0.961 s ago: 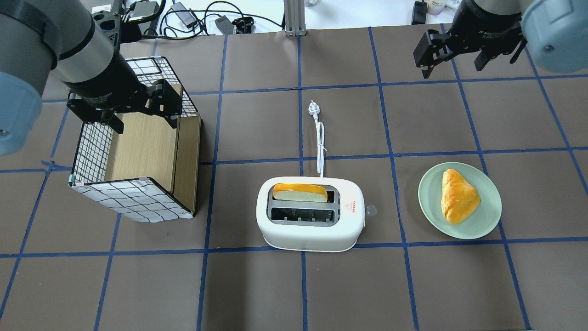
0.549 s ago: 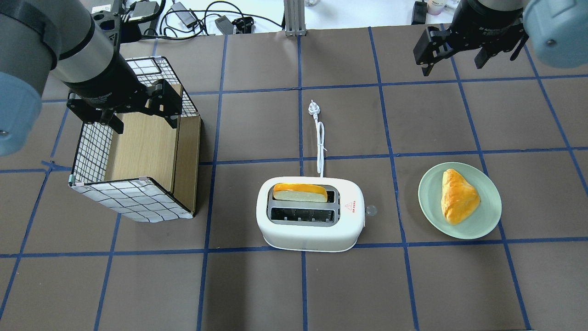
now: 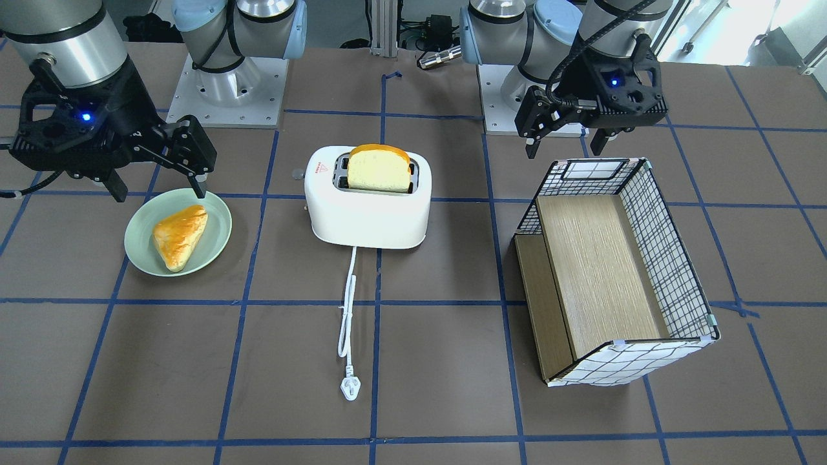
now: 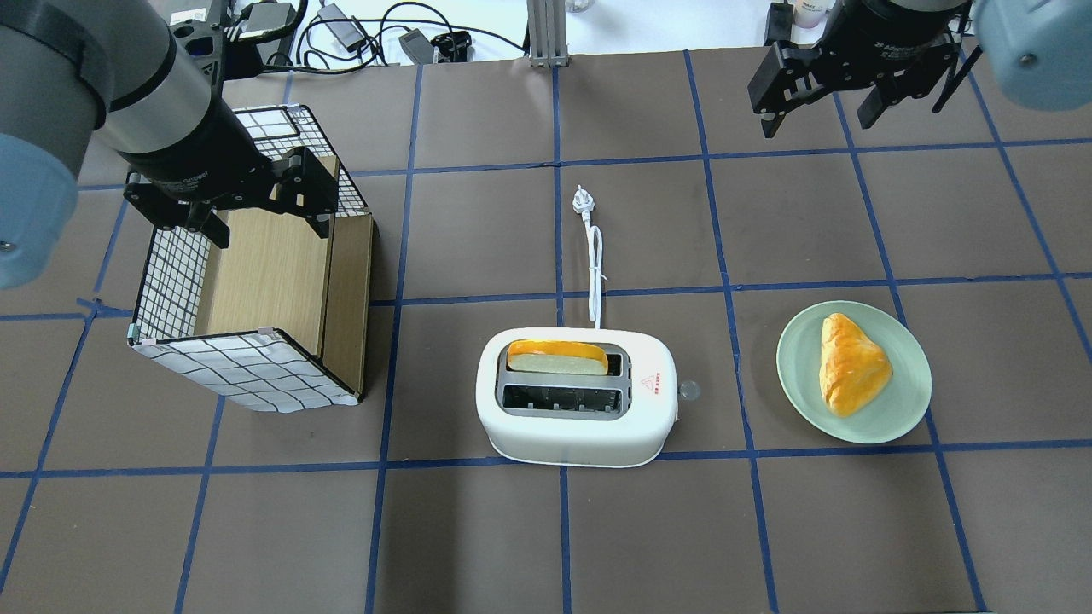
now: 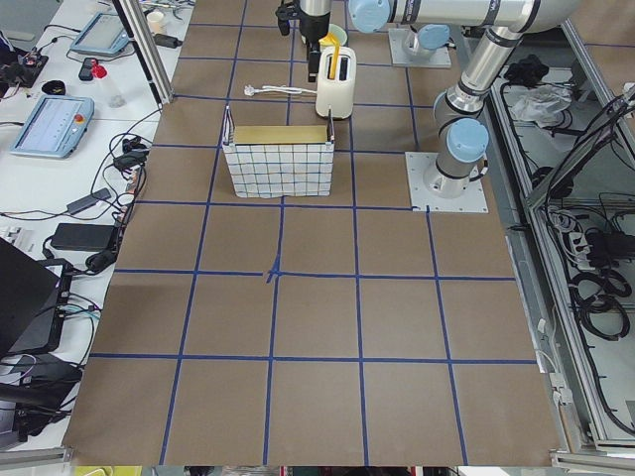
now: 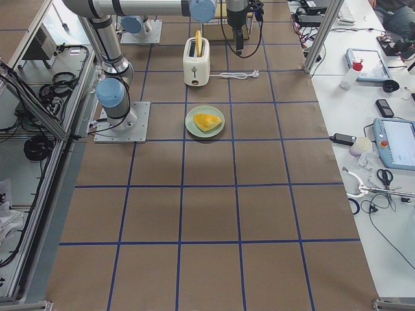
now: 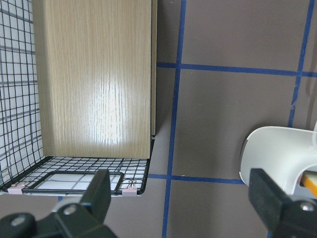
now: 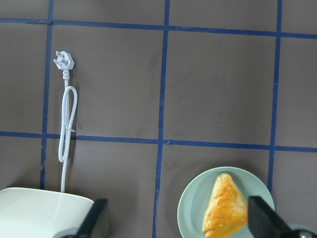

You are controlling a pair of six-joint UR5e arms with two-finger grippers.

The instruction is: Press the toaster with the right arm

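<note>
The white toaster point(image 4: 576, 396) stands mid-table with a slice of bread point(image 4: 557, 356) upright in its far slot. Its near slot is empty. A small round lever knob point(image 4: 689, 390) sticks out of its right end. Its cord and plug point(image 4: 595, 256) lie stretched toward the far side. My right gripper point(image 4: 819, 115) is open and empty, hovering high at the far right, well away from the toaster. In the front-facing view it point(image 3: 158, 187) hangs above the plate's rim. The right wrist view shows a corner of the toaster point(image 8: 44, 213). My left gripper point(image 4: 269, 226) is open and empty over the basket.
A green plate point(image 4: 793, 367) with a golden pastry point(image 4: 849, 362) lies right of the toaster. A wire-grid basket point(image 4: 247, 371) with a wooden bottom lies on its side at the left. Blue tape lines cross the brown table.
My right gripper has shifted a little to the left in the overhead view. The left arm, toaster and bread have not moved.
</note>
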